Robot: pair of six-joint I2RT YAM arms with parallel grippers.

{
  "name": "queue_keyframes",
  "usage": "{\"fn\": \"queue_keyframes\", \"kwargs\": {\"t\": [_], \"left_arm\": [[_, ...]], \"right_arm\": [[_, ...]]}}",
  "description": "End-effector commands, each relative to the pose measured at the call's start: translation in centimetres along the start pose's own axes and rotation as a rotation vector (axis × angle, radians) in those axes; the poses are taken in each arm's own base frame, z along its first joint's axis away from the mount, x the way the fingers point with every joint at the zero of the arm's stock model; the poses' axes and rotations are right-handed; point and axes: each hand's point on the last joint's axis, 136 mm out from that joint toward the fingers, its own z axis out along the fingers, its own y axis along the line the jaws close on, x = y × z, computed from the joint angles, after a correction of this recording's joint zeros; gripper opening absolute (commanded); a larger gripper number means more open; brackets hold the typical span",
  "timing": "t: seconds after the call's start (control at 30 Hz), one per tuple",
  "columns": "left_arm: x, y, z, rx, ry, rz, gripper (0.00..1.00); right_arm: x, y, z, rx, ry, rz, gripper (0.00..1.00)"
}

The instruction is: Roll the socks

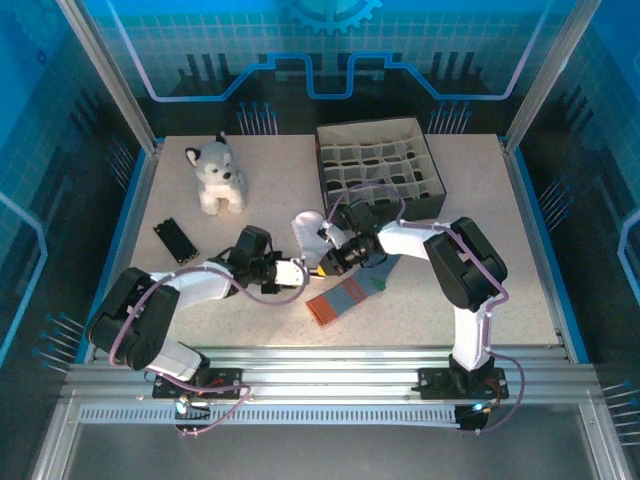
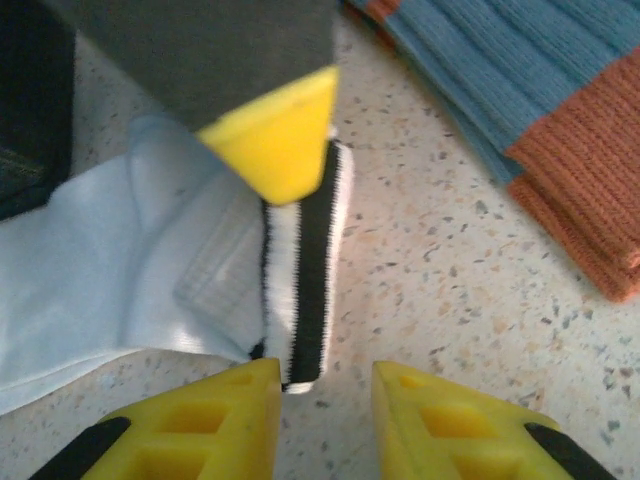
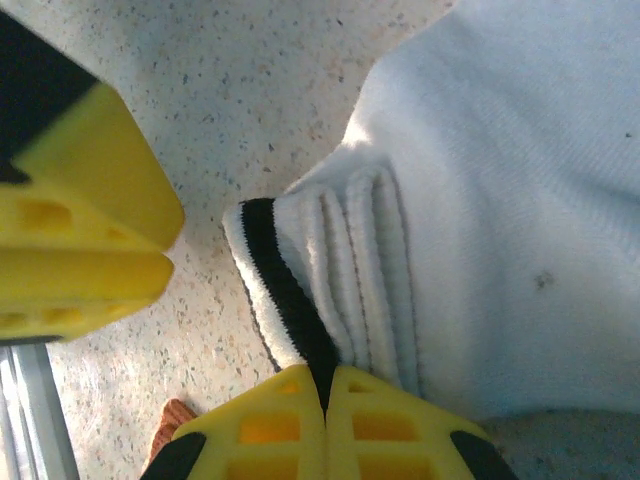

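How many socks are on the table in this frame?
2. The white sock lies mid-table, its striped cuff pinched in the right gripper. The blue sock with the orange cuff lies flat nearer the arm bases. The divided box could hide more.

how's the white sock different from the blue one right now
Colour: the white sock has a black stripe at its cuff; the blue sock is ribbed with an orange-red cuff.
Grip: the right gripper is shut on the white sock's cuff; the blue sock lies free on the table.
Shape: the white sock's cuff is bunched into folds; the blue sock lies flat.
Both are soft knit and rest on the table.
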Motion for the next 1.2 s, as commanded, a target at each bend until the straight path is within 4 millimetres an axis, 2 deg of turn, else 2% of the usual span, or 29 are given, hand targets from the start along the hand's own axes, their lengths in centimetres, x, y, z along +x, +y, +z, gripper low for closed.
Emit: {"fn": "queue_keyframes", "kwargs": {"t": [0.0,0.23,0.57,0.77,0.93,1.07,1.17], "left_arm": [[-1.5,2.7,0.2,-0.155,-0.015,0.125,0.27],[-2.3,2.9,1.7,-0.18,-0.017,0.201,0.28],[-1.7,1.7,3.5,-0.143,0.005,0.257,0.33],[-1.1,0.3,3.7,-0.083,0.021,0.268,0.34],[-0.8,-0.9,3.3,-0.038,0.032,0.282,0.42],[-0.1,-0.9,4.0,0.006,0.076,0.257,0.46],[0.9,-0.3,4.8,0.024,0.14,0.22,0.45]], "right_arm": [[2.6,-1.2,0.1,0.015,0.116,0.139,0.0],[2.6,-2.3,0.0,0.008,0.154,0.247,0.0],[3.3,-3.5,-0.4,0.012,0.201,0.328,0.0],[3.8,-3.9,-0.4,0.008,0.216,0.354,0.0],[3.8,-4.1,0.1,-0.004,0.222,0.367,0.0],[3.6,-4.0,0.2,-0.014,0.223,0.366,0.0],[3.6,-3.8,0.1,-0.019,0.226,0.366,0.0]]}}
